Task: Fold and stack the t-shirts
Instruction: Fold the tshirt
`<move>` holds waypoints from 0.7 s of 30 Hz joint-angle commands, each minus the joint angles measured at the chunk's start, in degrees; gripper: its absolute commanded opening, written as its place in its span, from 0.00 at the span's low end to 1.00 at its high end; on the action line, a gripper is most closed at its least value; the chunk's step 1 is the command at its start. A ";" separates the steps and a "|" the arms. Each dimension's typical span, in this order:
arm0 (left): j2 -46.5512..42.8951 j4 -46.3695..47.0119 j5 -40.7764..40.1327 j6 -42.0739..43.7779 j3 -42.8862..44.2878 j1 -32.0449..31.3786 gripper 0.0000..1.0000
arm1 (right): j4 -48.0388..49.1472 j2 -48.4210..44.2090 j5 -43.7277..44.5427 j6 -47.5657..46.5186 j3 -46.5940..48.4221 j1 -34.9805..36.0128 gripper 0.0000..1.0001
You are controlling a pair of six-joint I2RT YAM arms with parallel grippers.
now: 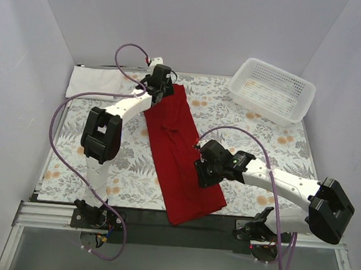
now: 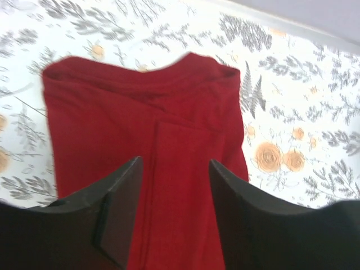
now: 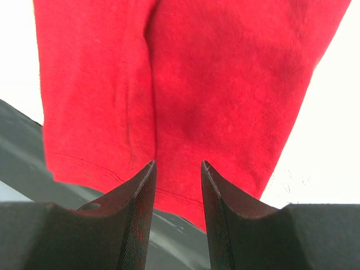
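A white plastic mesh basket (image 1: 262, 104) sits at the far right corner, angled to the table's edges. A cloth printed with grey leaves and orange flowers (image 1: 255, 138) covers the tabletop. A black strip (image 1: 143, 216) runs along the near edge. Plain pale walls (image 1: 195, 23) stand left, far and right.

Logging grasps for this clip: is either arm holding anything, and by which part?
Nothing is held: left gripper and right gripper hover with jaws open over the red t-shirt.

Red t-shirt (image 1: 182, 154) folded lengthwise, white t-shirt (image 1: 97, 82) far-left
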 commanded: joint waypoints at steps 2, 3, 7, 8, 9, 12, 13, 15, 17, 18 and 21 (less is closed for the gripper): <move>0.70 -0.33 -1.02 -1.34 -3.10 -1.23 0.45 | 0.72 -2.06 0.08 1.43 -1.38 -0.18 0.44; 0.97 -0.24 -0.93 -1.43 -3.53 -1.75 0.39 | 0.81 -2.23 -0.18 1.61 -1.38 -0.18 0.44; 3.17 -0.24 -0.50 -2.49 -4.24 -2.20 0.36 | 1.69 -1.97 -0.53 1.52 -1.91 -0.18 0.44; 3.78 -0.24 -0.41 -2.49 -4.24 -2.29 0.36 | 2.04 -1.80 -0.53 1.44 -2.00 -0.18 0.44; 5.09 -0.33 -0.41 -2.49 -3.98 -2.29 0.35 | 2.13 -1.45 -2.36 1.35 -2.09 -0.18 0.44; 7.55 -0.24 -0.58 -2.14 -3.63 -2.20 0.34 | 3.36 -0.74 -3.43 1.26 -2.53 -0.18 0.44; 8.35 -0.24 -0.76 -1.96 -2.93 -2.20 0.33 | 3.62 -0.65 -3.61 1.35 -2.70 -0.18 0.44; 9.93 -0.24 -1.37 -0.65 -1.79 -2.29 0.33 | 4.15 0.13 -3.79 1.43 -2.88 -0.18 0.44; 12.83 -0.16 -1.99 1.19 0.67 -1.85 0.31 | 4.59 0.84 -3.87 1.35 -2.62 -0.18 0.44; 14.06 -0.16 -1.81 1.90 1.90 -1.67 0.31 | 5.29 1.19 -3.96 1.26 -2.44 -0.18 0.44; 18.98 -0.16 -0.76 5.14 7.78 -0.80 0.31 | 6.61 2.33 -3.35 1.35 -1.39 -0.18 0.44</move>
